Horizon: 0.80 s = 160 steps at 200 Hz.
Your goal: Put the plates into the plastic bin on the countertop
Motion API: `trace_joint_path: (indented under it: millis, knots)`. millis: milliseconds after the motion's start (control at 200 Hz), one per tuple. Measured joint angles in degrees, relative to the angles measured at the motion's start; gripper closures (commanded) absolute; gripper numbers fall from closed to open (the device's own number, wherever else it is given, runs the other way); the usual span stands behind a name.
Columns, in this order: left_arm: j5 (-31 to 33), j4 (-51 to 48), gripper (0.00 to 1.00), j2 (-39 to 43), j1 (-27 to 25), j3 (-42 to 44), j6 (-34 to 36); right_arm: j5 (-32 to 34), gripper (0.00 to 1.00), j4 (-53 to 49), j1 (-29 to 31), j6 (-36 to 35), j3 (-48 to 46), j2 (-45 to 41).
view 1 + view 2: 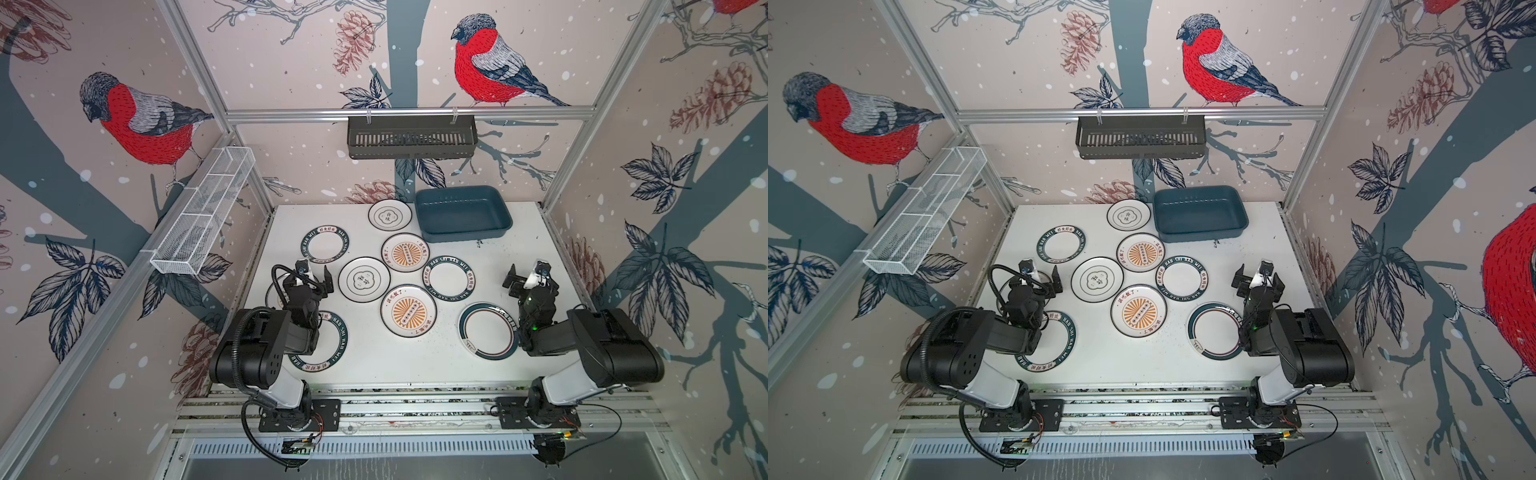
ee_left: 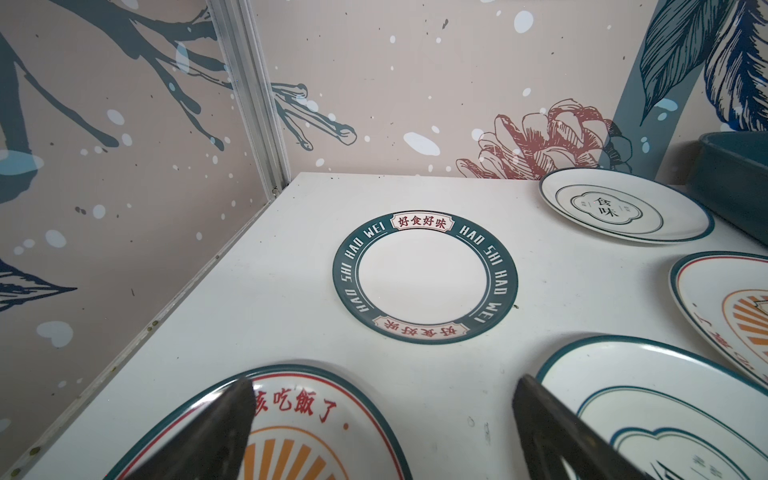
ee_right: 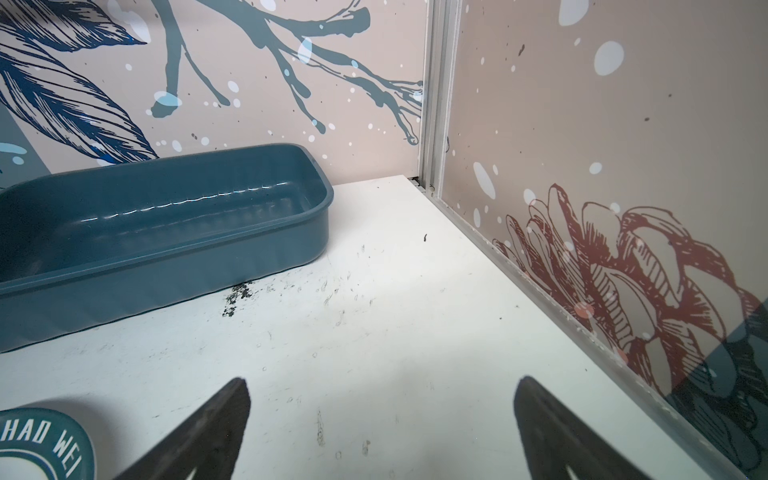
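Teal-blue rectangular plastic bin [image 1: 463, 214] sits empty at one o'clock; round white plates [image 1: 364, 279] lie central on the white countertop [image 1: 415, 365]. Left gripper [image 1: 316, 274] and right gripper [image 1: 525, 274] hover, jaws apart; the first pick likely needs a rim grasp.

- Under the left claw [image 2: 384, 384], a sunburst plate [image 2: 291, 415] runs off the edge; in a top view the arm [image 1: 257, 345] hides most of what is probably the same plate [image 1: 270, 299].
- Behind that claw, the arm covers half a lettered plate [image 1: 330, 349].
- Ahead-left of the right claw [image 3: 383, 383], the bin [image 3: 166, 232] is cut off.
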State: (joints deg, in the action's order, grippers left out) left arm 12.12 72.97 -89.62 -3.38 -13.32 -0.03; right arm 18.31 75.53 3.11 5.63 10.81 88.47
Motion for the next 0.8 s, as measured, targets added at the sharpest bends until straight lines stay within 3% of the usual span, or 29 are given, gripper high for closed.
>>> trace_joint_path:
  millis: [660,800]
  knots:
    - [0.0,0.0,0.04,0.1,0.0,0.0,0.0,0.9,0.00,0.4,0.7,0.0,-0.2,0.0]
    - [1.3,-4.7,0.03,6.9,-1.5,-0.7,0.7,3.3,0.00,-2.3,3.0,-1.4,0.2,-5.2]
